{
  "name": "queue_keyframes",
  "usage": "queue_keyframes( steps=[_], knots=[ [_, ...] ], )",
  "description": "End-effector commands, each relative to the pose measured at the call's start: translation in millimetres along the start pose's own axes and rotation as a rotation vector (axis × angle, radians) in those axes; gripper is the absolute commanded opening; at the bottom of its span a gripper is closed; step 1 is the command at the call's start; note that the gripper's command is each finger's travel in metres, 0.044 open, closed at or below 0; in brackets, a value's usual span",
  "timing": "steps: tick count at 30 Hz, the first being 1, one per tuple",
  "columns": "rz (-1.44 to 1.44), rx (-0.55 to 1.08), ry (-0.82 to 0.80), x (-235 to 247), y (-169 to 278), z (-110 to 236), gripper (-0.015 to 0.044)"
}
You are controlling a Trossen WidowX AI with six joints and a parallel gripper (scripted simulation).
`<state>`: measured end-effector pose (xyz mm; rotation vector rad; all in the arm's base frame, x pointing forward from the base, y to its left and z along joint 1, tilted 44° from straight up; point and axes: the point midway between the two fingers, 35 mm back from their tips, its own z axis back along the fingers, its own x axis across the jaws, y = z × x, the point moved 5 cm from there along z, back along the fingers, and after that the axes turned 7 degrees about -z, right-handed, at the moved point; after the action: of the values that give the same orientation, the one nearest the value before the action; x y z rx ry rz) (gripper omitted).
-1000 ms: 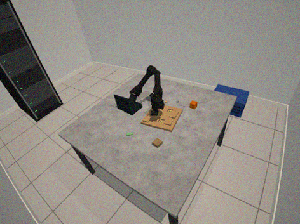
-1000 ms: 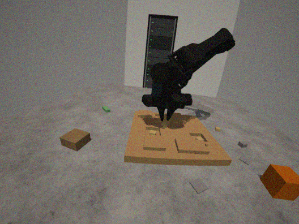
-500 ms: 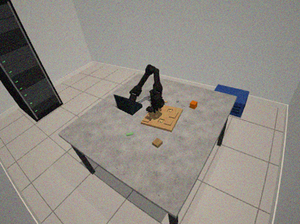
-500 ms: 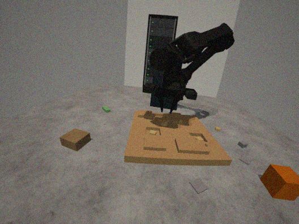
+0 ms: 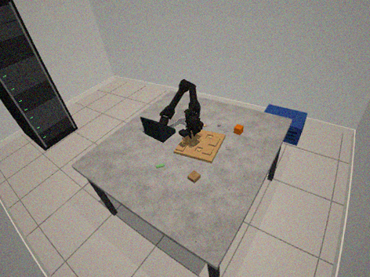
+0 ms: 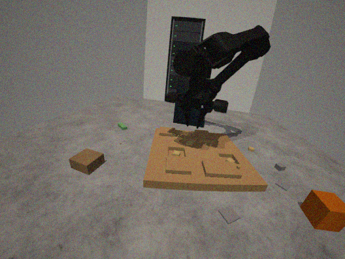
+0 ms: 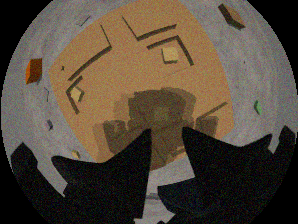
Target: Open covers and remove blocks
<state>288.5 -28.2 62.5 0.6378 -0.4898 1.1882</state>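
Puzzle board [image 6: 196,180] wells with blocks [image 6: 176,152]

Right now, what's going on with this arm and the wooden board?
A single black arm holds its claw just above the far edge of the tan puzzle board, partly open and holding nothing. On the near half of the board, two covers have been moved aside, and a small pale block shows in one uncovered well, another in the second. Neither has been lifted out. A brown cube, an orange cube and a small green piece lie on the table around the board.
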Motion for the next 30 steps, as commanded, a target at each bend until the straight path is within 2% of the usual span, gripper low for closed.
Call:
queue_keyframes(
  steps=[1,9,30],
  knots=[
    [-0.006,0.007,0.001,0,2,-10,0.0144],
    [-0.007,0.008,-0.001,0,3,-31,0.0144],
    [-0.007,0.008,-0.001,0,2,-31,0.0144]
  ],
)
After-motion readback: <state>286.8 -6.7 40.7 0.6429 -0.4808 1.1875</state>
